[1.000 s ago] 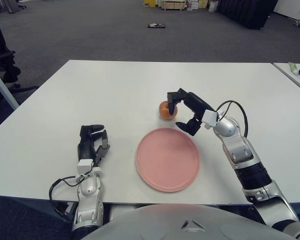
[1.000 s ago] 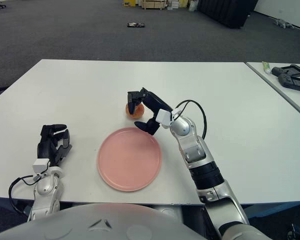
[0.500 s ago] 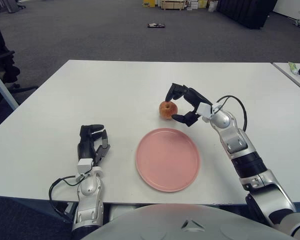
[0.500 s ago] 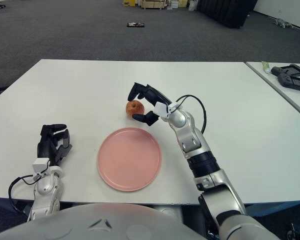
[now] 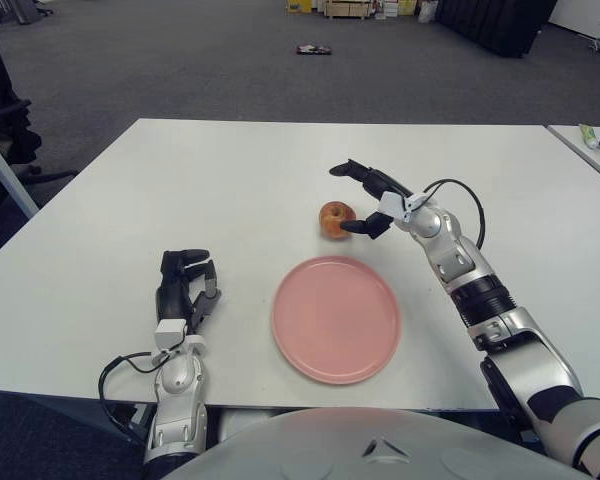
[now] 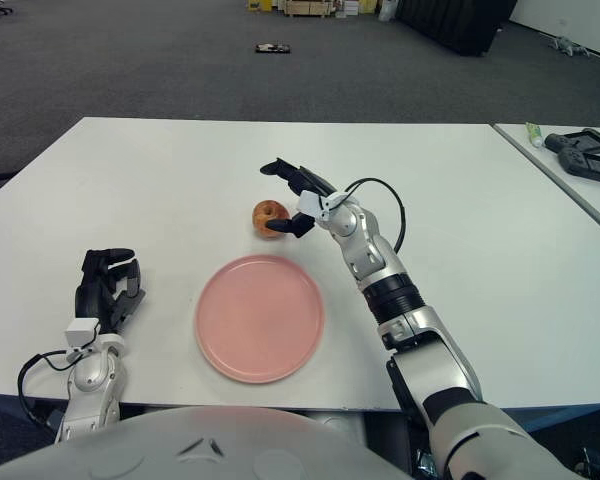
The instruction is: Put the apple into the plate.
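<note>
1. Apple [image 5: 333, 219] sits on the white surface [image 5: 230, 180], just beyond the far rim of the pink plate [image 5: 335, 318], about on the plate's centre line. Not in the plate; not lifted.
2. Right robot hand [image 5: 365, 200] is immediately to the apple's right. Fingers spread: upper fingers reach out above and past the apple's far side, the lower digit points at its near-right flank. Contact not certain from either eye view; it holds nothing.
3. Key relation: apple lies to the left of the right robot hand, inside the open span of the fingers. Apple is roughly round, so no long axis to align on. The plate lies toward the robot from the apple.
4. Right robot hand is far nearer the apple. Left robot hand [image 5: 184, 288] shows near the front left of the surface, well apart from apple and plate, fingers curled, holding nothing.
5. Change against one second ago: the right robot hand was then wrapped closer about the apple, fingers hooked over it; now the fingers have opened wider and the wrist has shifted farther from the robot. Apple position much the same.
6. Judgement: grasp not yet made; closing on the apple comes first.
</note>
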